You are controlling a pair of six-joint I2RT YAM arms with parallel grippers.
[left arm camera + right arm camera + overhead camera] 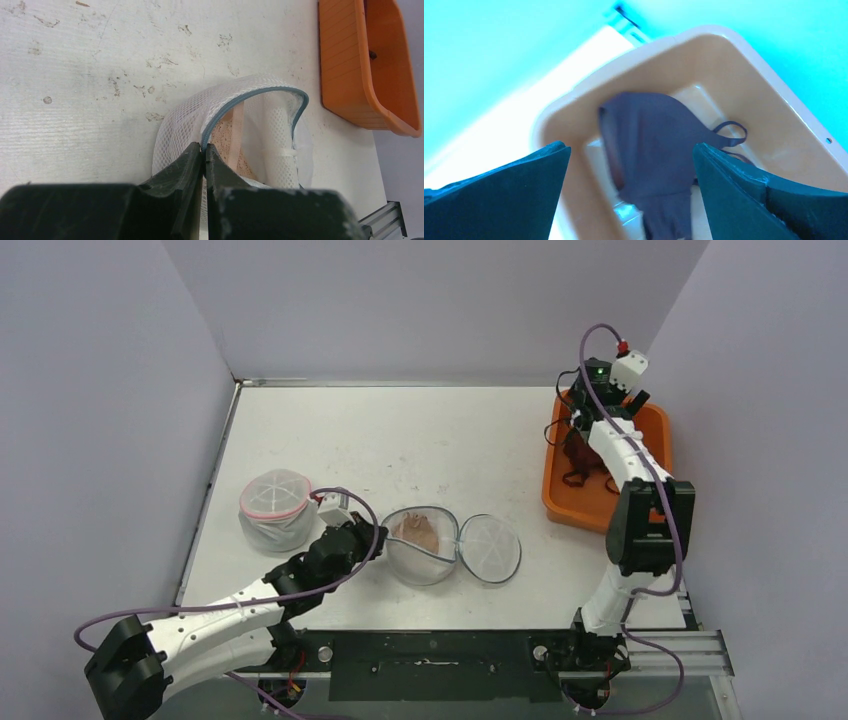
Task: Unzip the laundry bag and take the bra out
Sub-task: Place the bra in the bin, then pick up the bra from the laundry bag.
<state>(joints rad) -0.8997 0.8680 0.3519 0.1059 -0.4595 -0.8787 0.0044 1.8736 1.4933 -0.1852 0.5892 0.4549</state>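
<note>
Top view: left end effector (378, 536) at rim of open laundry bag (432, 562) on tabletop (400, 440); peach bra (417, 533) inside. Contents of second bag (275, 508) unreadable.
Left wrist: jaws pinched shut on zip edge. Thin hold, may slip.
Right wrist: right end effector (631, 150) spread wide, empty, above dark bra (654, 125) in orange bin (774, 100).
</note>
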